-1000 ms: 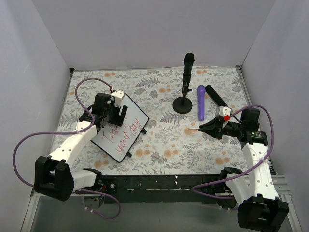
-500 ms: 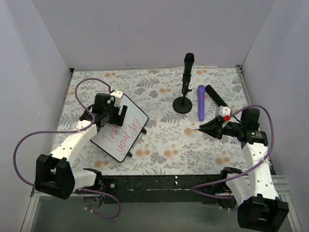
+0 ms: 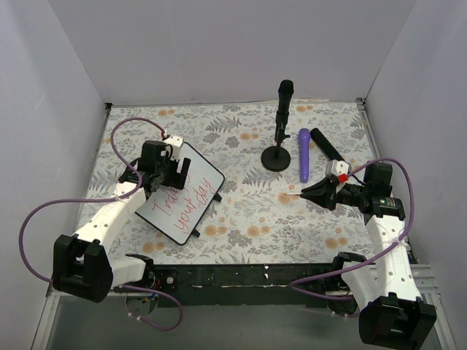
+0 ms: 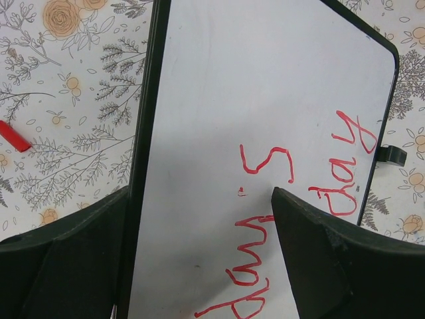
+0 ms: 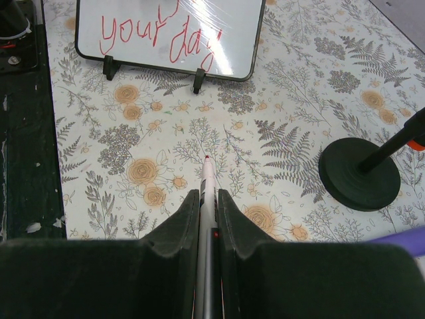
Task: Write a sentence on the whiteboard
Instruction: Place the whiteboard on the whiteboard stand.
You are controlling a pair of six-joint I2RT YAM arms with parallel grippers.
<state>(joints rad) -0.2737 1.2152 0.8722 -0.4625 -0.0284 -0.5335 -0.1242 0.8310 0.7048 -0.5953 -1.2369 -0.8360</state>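
The whiteboard [image 3: 203,177] stands tilted on its small black feet at the left of the table. It bears the red cursive sentence [image 3: 187,205] "Today's your day". My left gripper [image 3: 165,172] is open at the board's far-left edge. In the left wrist view [image 4: 199,193] one finger is outside the black frame and the other is over the whiteboard [image 4: 265,80] and its sentence [image 4: 290,166]. My right gripper [image 3: 321,192] is shut on a red-tipped marker [image 5: 207,174] well above the cloth, well right of the board. The right wrist view shows the whiteboard [image 5: 232,40] and its sentence [image 5: 126,30] ahead.
A black microphone stand [image 3: 276,158] holds a black microphone [image 3: 284,95] at the back centre. A purple microphone [image 3: 303,154] and a black microphone [image 3: 327,146] lie beside it. A small red piece [image 4: 13,137] lies on the floral cloth left of the board.
My left gripper has shifted slightly to the left along the board's top edge. The board, the right arm and the marker have not moved.
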